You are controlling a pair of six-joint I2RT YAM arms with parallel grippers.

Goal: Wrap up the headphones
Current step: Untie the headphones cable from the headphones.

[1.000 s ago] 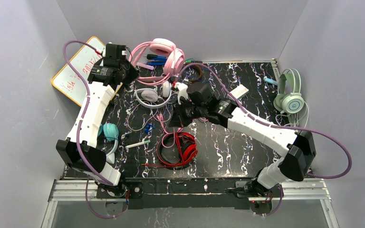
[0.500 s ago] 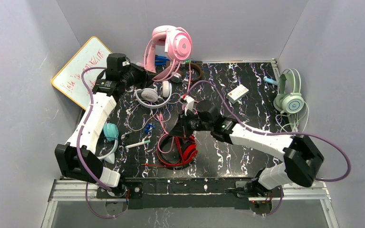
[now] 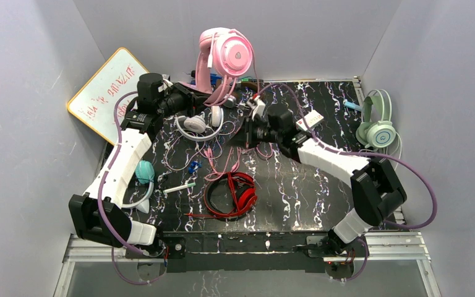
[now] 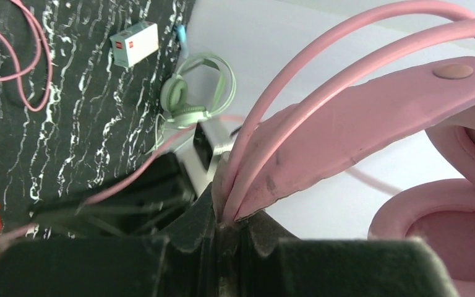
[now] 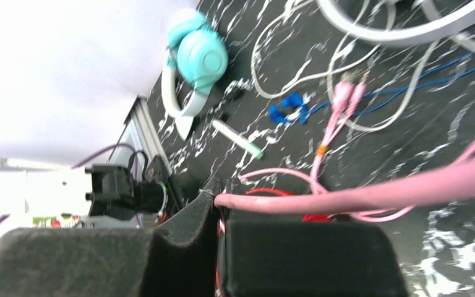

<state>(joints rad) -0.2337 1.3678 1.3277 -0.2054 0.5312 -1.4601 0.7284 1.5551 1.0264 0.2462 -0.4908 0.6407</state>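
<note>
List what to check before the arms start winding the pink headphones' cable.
1. Hold: left gripper shut on the pink headphones at the headband: ok.
2. Cable: right gripper shut on the pink cable: ok.
3. Lift: pink headphones held up off the table: ok.
4. Slack clear of the red headphones and white headphones: cannot tell, cords overlap.
5. End: pink plugs lying loose on the table: ok.
</note>
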